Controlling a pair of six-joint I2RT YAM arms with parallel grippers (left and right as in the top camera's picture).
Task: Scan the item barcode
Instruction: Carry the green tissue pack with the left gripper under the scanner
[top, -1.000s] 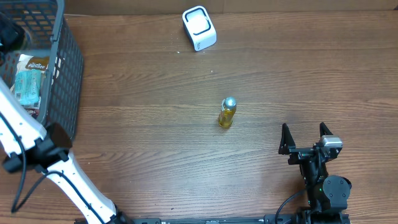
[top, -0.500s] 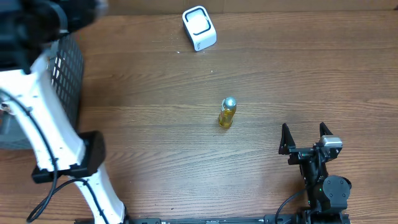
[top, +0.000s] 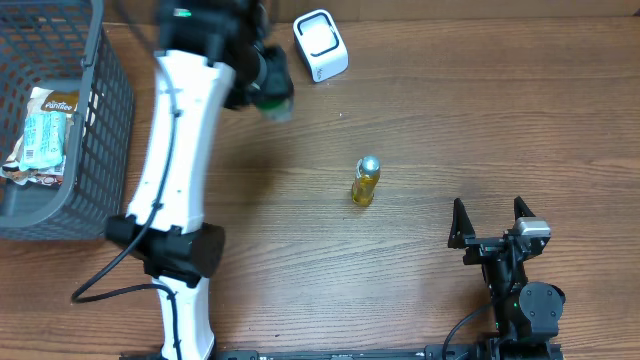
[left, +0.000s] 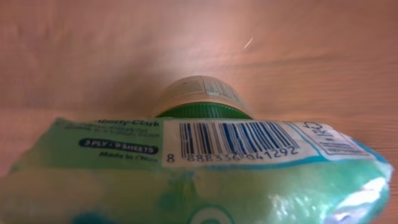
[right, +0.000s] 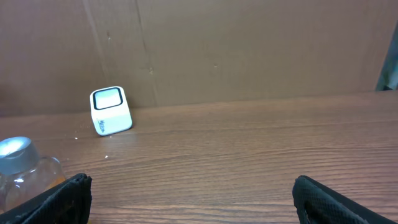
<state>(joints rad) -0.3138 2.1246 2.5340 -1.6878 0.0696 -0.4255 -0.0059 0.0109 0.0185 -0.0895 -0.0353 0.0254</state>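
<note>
The tissue pack (left: 199, 168) is up off the surface (top: 450, 110) at the far left-centre, carried by my left tool (top: 268, 85) just left of the white scanner (top: 320, 45). Only the left wrist camera shows it properly. It is a soft green and white wrapper lying across the bottom of the view, with its barcode (left: 233, 138) facing the lens and digits printed beneath. Small print to the left of the barcode gives the ply and sheet count.

From overhead the same pack is just a greenish smear under the blurred tool. I cannot see the fingers in either view. The pack hangs clear of the wood against the tool, so I read the tool as clamped on it.

Behind the pack in the wrist view sits a round, beige-topped thing (left: 202, 96) with a green band. It is out of focus and I cannot tell what it is.

A small bottle (top: 366, 181) of yellow liquid with a silver cap stands upright mid-surface, well apart from the scanner. The right wrist camera cuts it off at its lower left corner. My right tool (top: 488, 207) rests near right with its fingers (right: 62, 199) spread wide and holding nothing.

The grey basket (top: 110, 110) at far left holds some packets (top: 45, 125).
</note>
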